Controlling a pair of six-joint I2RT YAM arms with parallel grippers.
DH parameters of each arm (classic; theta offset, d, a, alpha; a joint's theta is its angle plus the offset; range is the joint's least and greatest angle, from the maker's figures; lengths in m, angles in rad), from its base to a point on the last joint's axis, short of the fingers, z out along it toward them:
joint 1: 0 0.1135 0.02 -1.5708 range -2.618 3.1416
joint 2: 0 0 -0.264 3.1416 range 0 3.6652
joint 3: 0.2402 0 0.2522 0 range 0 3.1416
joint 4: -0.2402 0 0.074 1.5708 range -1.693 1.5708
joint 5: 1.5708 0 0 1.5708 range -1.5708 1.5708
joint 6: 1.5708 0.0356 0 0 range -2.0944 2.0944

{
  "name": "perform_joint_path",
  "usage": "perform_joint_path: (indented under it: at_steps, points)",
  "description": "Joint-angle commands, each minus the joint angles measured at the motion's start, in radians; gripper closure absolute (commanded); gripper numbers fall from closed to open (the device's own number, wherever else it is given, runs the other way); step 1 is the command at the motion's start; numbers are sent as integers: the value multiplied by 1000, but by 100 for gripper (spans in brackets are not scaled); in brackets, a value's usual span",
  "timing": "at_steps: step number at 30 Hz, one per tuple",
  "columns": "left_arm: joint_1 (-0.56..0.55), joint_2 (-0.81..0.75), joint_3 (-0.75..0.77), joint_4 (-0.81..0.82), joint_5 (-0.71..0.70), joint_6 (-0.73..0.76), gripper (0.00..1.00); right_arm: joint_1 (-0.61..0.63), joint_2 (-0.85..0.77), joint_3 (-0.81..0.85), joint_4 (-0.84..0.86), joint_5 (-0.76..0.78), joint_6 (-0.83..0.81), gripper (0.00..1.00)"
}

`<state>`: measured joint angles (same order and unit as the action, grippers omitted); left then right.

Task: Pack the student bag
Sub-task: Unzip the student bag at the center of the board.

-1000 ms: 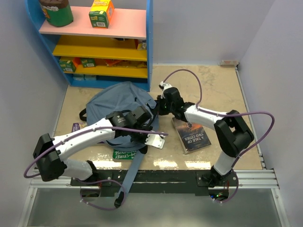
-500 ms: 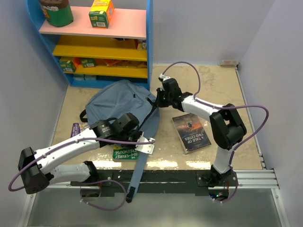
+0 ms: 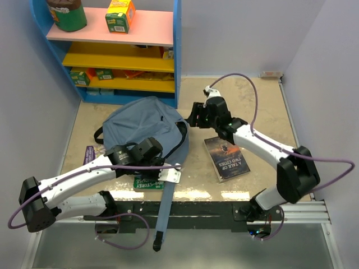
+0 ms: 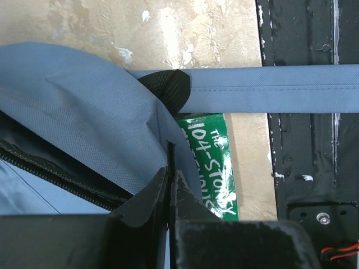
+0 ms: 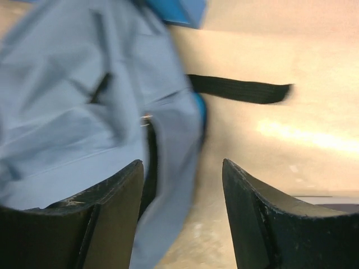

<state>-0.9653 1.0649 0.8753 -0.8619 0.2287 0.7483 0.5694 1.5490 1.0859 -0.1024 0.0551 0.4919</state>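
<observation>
The student bag (image 3: 143, 124), a slate-blue fabric backpack, lies flat at the table's left centre. One long strap (image 3: 162, 207) hangs over the near edge. My left gripper (image 3: 167, 167) is shut on a fold of the bag's fabric (image 4: 84, 112) beside the open zipper (image 4: 56, 171); in the left wrist view the gripper (image 4: 170, 168) pinches that edge. My right gripper (image 3: 193, 117) stands open just off the bag's right side. The right wrist view shows this gripper (image 5: 182, 168) holding nothing, with the bag (image 5: 73, 101) ahead to the left.
A dark book (image 3: 227, 158) lies right of the bag. A green book (image 3: 148, 182) (image 4: 216, 162) lies partly under the bag's near edge. A purple item (image 3: 90, 151) lies at the left. The blue shelf unit (image 3: 118, 50) stands behind. A black strap (image 5: 241, 89) lies on the table.
My right gripper has opened, let go of the bag's right edge and drawn back to the right. My left arm pulled its fold toward the near edge, and the strap slid further over it.
</observation>
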Motion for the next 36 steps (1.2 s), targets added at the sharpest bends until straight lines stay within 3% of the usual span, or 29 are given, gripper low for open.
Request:
perform_joint_path:
  at_steps: [1,10,19,36]
  points:
    - [-7,56,68,8,20,-46,100,107,-145,-89,61,23,121,38]
    - [-7,89,106,-3,20,-40,100,277,-207,-127,-12,20,241,37]
    - [-7,99,114,-2,23,-29,100,314,-286,-167,-118,23,252,37]
    - [-7,161,195,8,31,-21,100,320,-178,-233,1,6,287,40]
